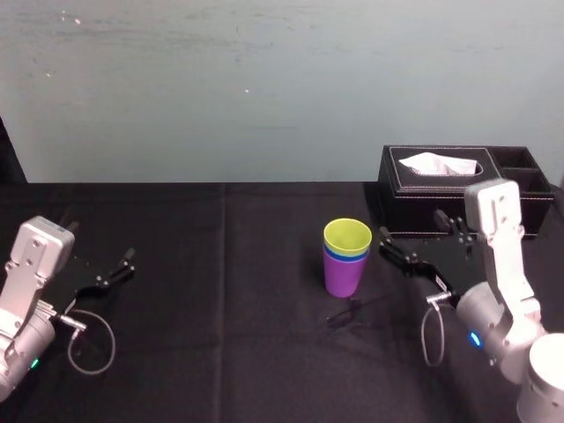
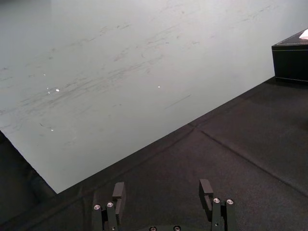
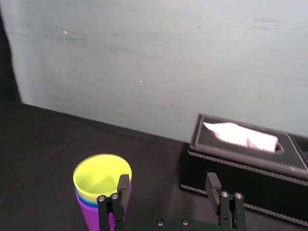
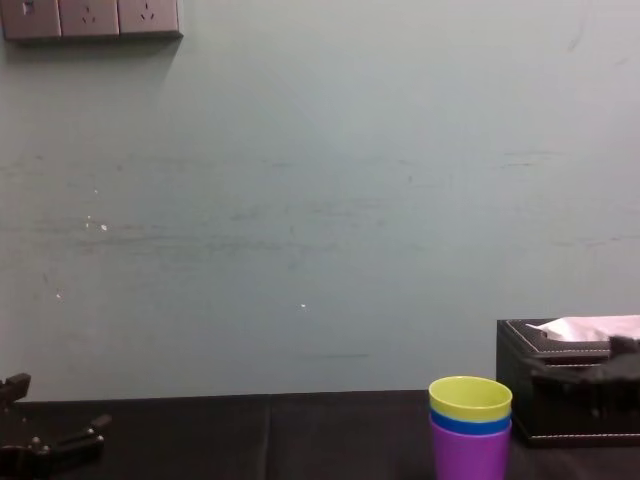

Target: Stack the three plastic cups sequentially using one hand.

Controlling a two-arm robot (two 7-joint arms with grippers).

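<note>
Where the right arm reaches in low over the table, the right claw hangs with its two fingers spread wide and nothing between them. It sits just to the right of the cups, near them but apart, with a gap showing in the head view.

The three cups are nested in one upright stack at mid-table. The purple cup is at the bottom and stands on the black cloth. The blue cup sits inside it, showing only as a thin band. The yellow-green cup is innermost, with its mouth open upward.

Behind and to the right of the claw stands a black tissue box with white tissue showing at its slot.

On the far left of the table, well apart from the stack, the left claw is also spread and holds nothing.
</note>
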